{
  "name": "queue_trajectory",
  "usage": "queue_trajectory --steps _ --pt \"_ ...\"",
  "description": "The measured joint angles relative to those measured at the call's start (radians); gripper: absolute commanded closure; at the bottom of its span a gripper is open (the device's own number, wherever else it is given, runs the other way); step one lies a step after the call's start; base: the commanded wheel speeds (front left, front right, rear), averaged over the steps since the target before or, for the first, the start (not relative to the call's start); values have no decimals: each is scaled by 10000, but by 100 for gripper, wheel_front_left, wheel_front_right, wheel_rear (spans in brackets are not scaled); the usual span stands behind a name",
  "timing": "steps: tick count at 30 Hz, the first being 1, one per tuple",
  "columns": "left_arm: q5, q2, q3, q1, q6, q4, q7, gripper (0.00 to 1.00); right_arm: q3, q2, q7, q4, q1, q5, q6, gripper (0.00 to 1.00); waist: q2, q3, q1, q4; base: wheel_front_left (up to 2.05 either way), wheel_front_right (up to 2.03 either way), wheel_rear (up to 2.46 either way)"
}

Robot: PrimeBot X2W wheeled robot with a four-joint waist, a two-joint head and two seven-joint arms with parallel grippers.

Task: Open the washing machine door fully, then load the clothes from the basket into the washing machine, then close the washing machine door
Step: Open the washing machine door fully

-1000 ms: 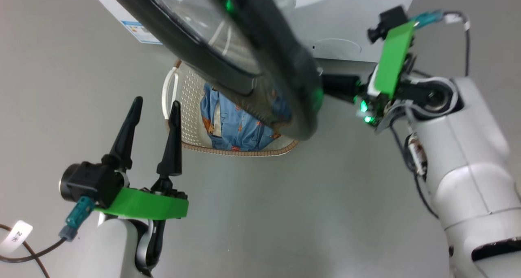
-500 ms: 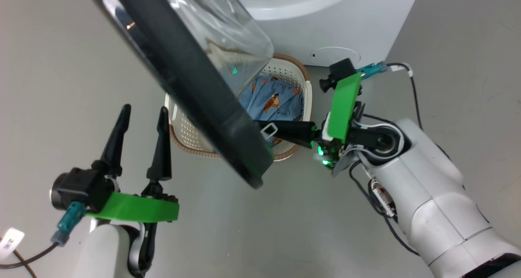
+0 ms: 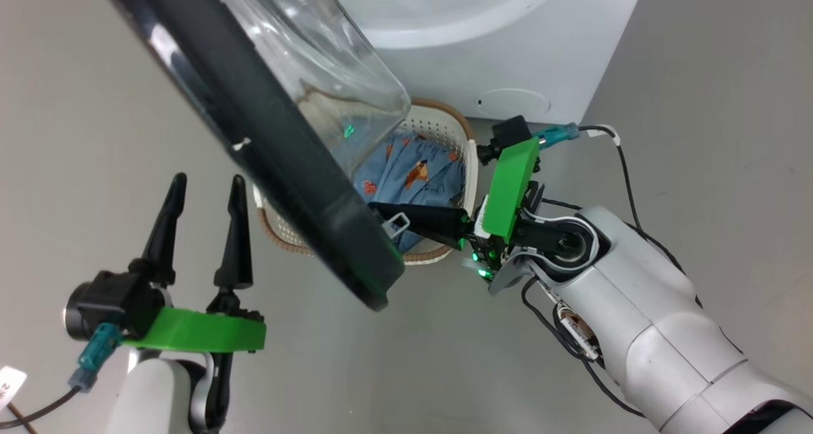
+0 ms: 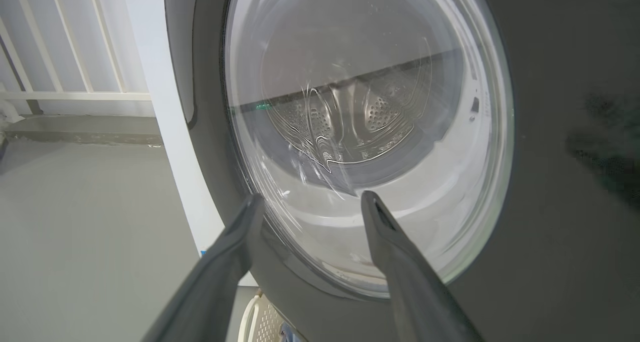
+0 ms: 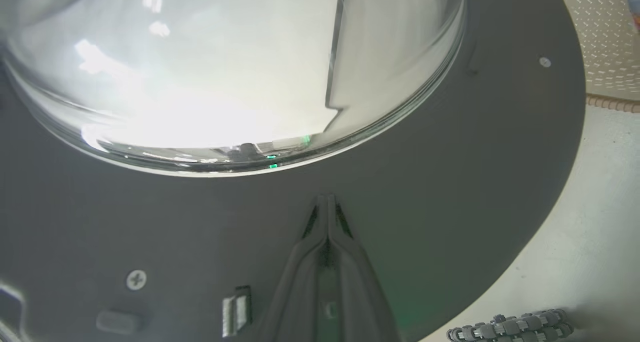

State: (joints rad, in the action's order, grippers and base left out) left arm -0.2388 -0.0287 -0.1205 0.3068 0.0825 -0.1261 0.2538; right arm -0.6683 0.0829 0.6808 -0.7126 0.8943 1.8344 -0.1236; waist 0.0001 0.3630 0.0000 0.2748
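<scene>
The washing machine door (image 3: 279, 167) stands partly open, its black rim running diagonally across the head view over the basket (image 3: 469, 167). Light blue bear-print clothes (image 3: 413, 170) lie in the basket. My right gripper (image 3: 376, 207) is shut, its tips resting against the door's inner black face (image 5: 450, 182) just below the glass bowl (image 5: 225, 71), beside the latch (image 3: 395, 223). Open and holding nothing, my left gripper (image 3: 208, 180) stands at the lower left and points at the door's outer glass (image 4: 365, 131). The white washing machine (image 3: 508, 53) is behind.
Grey floor (image 3: 444, 370) surrounds the machine. The steel drum (image 4: 350, 116) shows through the glass. A white railing (image 4: 75, 56) stands far left in the left wrist view. The right arm's cable (image 3: 625, 167) trails over the floor beside the machine's round flap (image 3: 511, 102).
The door has swung further open with my shut right gripper moving along against its inner face. The head camera has shifted too. My left gripper stays open.
</scene>
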Motion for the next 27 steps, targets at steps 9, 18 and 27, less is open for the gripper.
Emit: queue_trajectory --steps 9,18,27 --pt "190 -4 445 -578 21 -63 0 0 477 487 -571 -25 -973 184 0 100 0 -624 0 -356 0 0 0" --pt "499 -13 775 -1086 190 -113 0 0 1039 627 -859 502 -1995 437 0 100 -1 -1294 0 -695 0 0 0" --pt "782 -19 1212 -1862 276 -205 0 0 1365 550 -1104 1047 -3179 497 0 100 0 -2120 0 -1104 0 0 0"
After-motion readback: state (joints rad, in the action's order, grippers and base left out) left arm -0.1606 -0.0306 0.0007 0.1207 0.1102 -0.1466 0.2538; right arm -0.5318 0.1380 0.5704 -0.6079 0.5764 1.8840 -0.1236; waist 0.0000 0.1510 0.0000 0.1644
